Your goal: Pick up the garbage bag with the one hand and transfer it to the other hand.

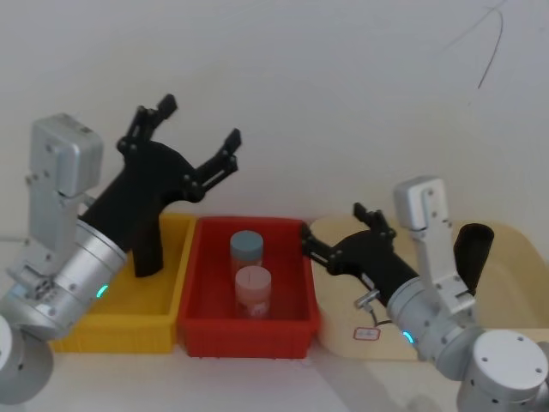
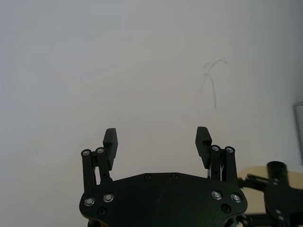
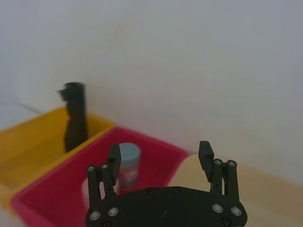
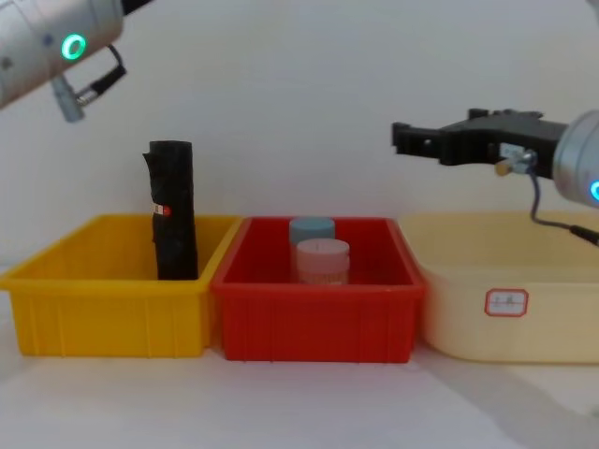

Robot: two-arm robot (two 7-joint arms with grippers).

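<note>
Sitting in row: yellow bin (image 4: 103,318) left, red bin (image 4: 318,323) centre, cream tray (image 4: 459,327) right. Red bin holds pink-lidded jar (image 4: 323,260) in front, blue-lidded jar (image 4: 312,229) just behind. Yellow bin holds garbage bag (image 4: 173,224), upright, red label facing front, nothing gripping it. Second black roll (image 1: 472,249) in tray's far part. Right gripper (image 1: 330,220) above seam between red bin and tray, fingers spread wide, empty. Left gripper (image 1: 197,129) raised high over yellow bin, fingers wide apart, empty.
</note>
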